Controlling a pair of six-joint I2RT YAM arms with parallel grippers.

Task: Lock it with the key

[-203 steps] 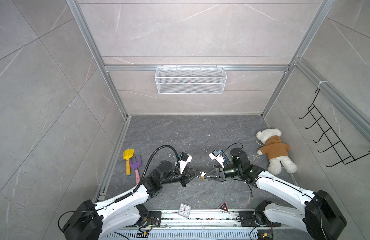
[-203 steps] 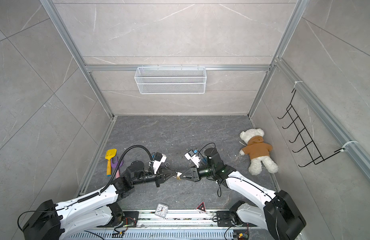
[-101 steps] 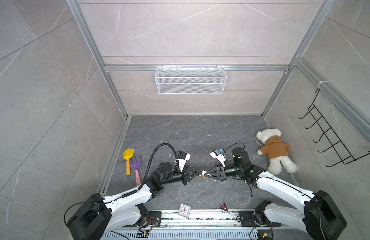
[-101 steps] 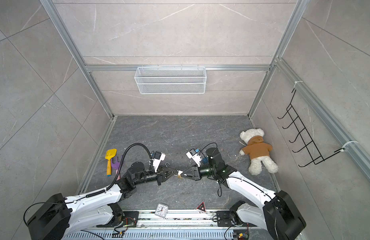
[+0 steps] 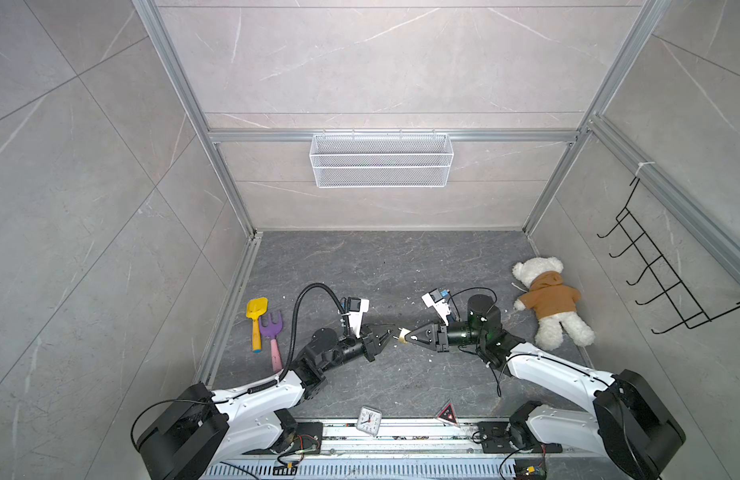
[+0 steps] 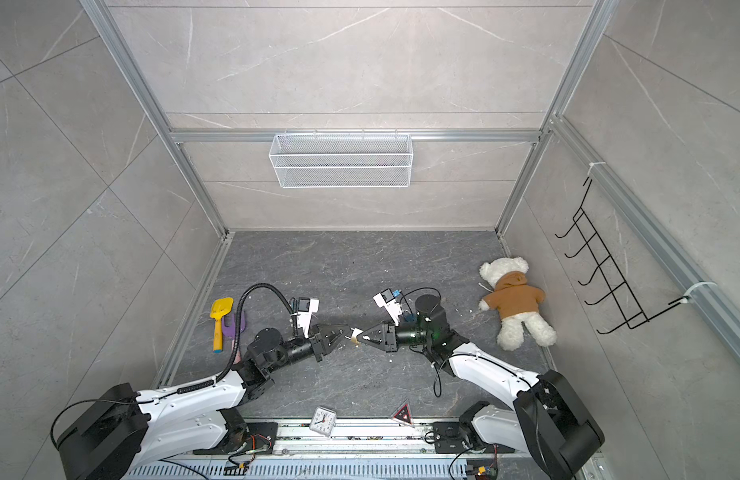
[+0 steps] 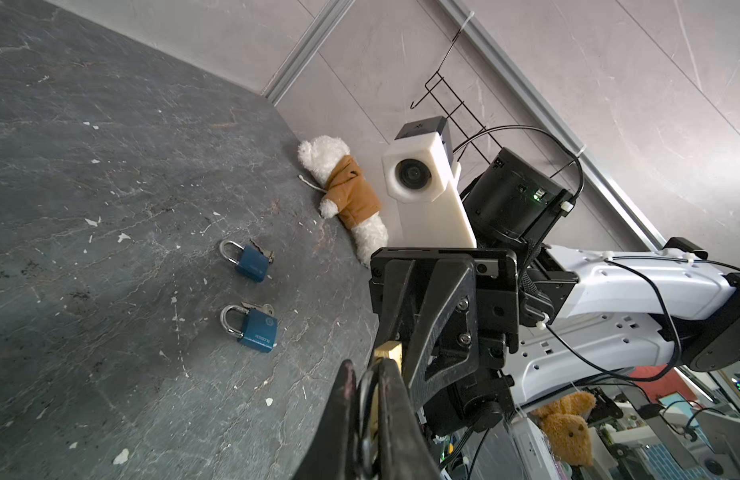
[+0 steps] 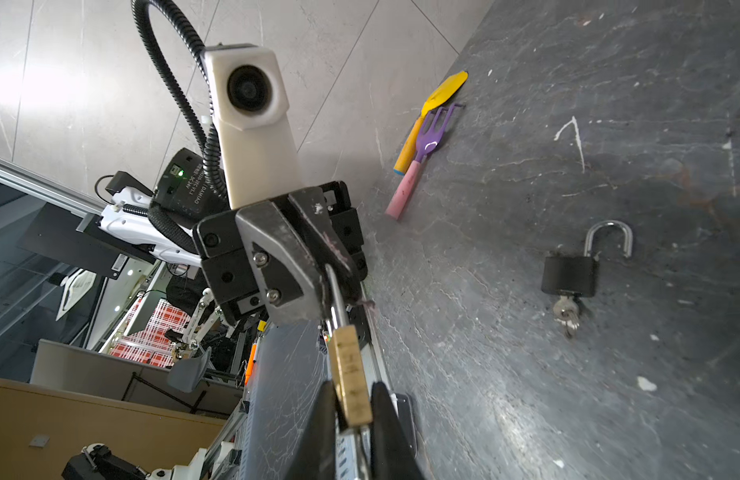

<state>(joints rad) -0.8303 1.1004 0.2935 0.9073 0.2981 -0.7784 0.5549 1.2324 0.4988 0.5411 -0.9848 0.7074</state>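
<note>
Above the counter (image 5: 360, 266) we see the brass padlock (image 8: 350, 376) held between both arms: right jaws closed on its body, left jaws clamped on its shackle (image 8: 338, 299)

You can read one word for certain: "DAMIAO", printed sideways on the left arm's black motor housing (image 8: 182, 187). The nearer blue padlock (image 7: 258, 330) carries a short line of lettering, too small to make out. The clock (image 5: 368, 420) dial's numerals are blurred.
</note>
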